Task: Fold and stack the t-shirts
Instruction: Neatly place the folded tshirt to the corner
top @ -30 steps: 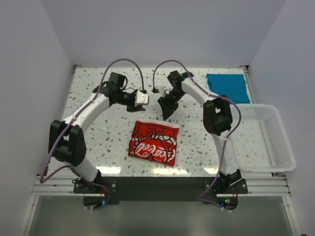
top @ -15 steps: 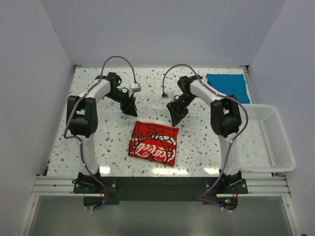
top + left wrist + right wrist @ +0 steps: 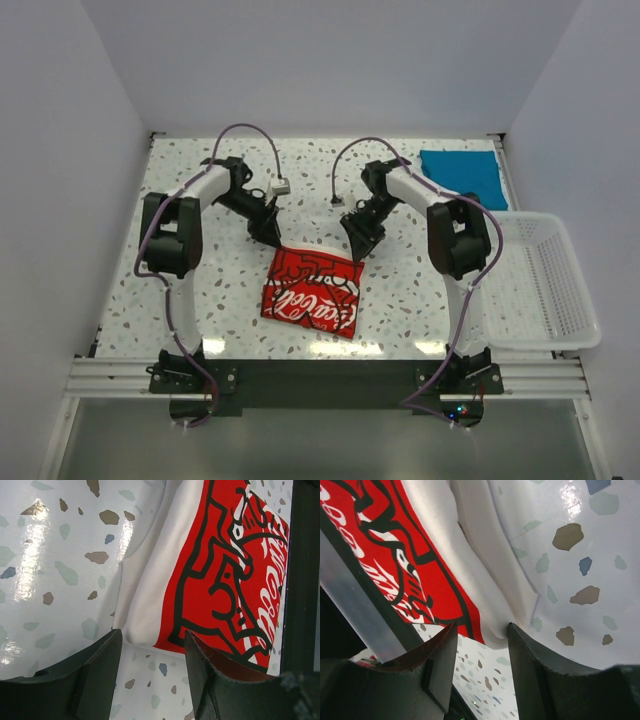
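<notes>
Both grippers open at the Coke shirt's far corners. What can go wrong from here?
1. The right gripper straddles a corner of the Coca-Cola shirt where several white layers overlap. Closing may catch only some, so the fold could open on lifting.
2. The left gripper has just the corner's edge between its open jaws. A thin bite might slip and skew the shirt.

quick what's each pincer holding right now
left pincer: open, empty, at a corner of the cream-white cloth t-shirt with red Coca-Cola panel
right pincer: open, empty, at another corner
</notes>
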You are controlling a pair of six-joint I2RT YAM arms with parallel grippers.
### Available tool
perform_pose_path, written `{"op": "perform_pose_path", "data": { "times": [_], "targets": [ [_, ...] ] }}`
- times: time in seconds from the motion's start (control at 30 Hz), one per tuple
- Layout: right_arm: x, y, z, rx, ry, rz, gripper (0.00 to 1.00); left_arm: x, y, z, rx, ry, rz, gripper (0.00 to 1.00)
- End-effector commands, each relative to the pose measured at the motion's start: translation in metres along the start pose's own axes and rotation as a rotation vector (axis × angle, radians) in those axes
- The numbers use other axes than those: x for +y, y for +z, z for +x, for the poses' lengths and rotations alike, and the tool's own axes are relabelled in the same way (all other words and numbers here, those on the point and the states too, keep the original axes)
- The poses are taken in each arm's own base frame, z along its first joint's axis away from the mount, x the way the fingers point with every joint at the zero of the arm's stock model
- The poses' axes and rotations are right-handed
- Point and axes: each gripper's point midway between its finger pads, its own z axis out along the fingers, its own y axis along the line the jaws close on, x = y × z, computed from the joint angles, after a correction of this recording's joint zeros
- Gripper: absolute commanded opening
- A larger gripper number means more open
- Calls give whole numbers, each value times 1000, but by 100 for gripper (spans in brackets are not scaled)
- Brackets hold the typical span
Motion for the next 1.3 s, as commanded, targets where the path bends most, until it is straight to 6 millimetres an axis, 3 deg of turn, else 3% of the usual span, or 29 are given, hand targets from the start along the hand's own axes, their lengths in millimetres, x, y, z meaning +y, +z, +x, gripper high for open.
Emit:
{"op": "perform_pose_path", "data": {
  "times": [0.0, 0.13, 0.3, 0.53, 0.6, 0.87, 1.03, 1.17, 1.27],
  "targets": [
    [-4, -12, -3, -29, -2, 77, 49, -4, 4, -3, -25, 9, 23, 57],
    [-12, -19, -8, -57, 19, 121, 50, 2, 6, 0, -10, 11, 7, 54],
    [-11, -17, 0, -21, 19, 94, 45, 4, 6, 0, -10, 16, 4, 39],
    [4, -30, -4, -39, -38, 66, 4, -2, 2, -13, -45, 40, 16, 8],
    [8, -34, -3, -40, -54, 62, 0, -3, 0, -15, -46, 46, 15, 2],
    [17, -60, 17, -10, -104, 103, 0, -2, -19, -37, -107, 100, -57, 0],
    [-1, -49, 31, 37, -101, 147, 0, 13, -16, -33, -98, 82, -105, 0],
    [-34, -34, 23, 29, -87, 223, 0, 39, -11, -26, -79, 55, -182, 0],
    [-62, -35, 21, 31, -81, 332, 0, 57, -9, -30, -88, 47, -229, 0]
  ]
}}
